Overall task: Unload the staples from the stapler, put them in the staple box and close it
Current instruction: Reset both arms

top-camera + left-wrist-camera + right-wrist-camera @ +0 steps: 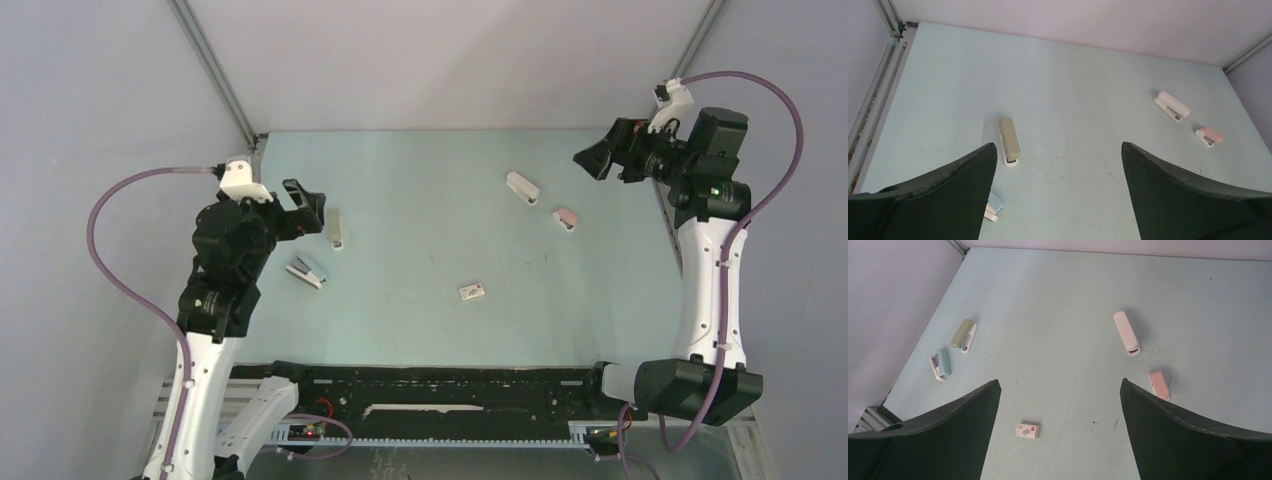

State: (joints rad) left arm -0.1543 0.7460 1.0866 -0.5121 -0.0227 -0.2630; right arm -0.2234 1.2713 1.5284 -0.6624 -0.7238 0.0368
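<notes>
Olive stapler (338, 229), blue stapler (308, 270), white stapler (522, 187), pink stapler (565, 219) (four); one box (472, 291).

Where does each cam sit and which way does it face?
Top external: above, behind the bases, looking down on the table; both arms, left gripper, right gripper show.
Left wrist: on left arm, facing the far wall; own open fingers.
Right wrist: on right arm, facing the far wall; own open fingers.
Shared: all see the white stapler.
</notes>
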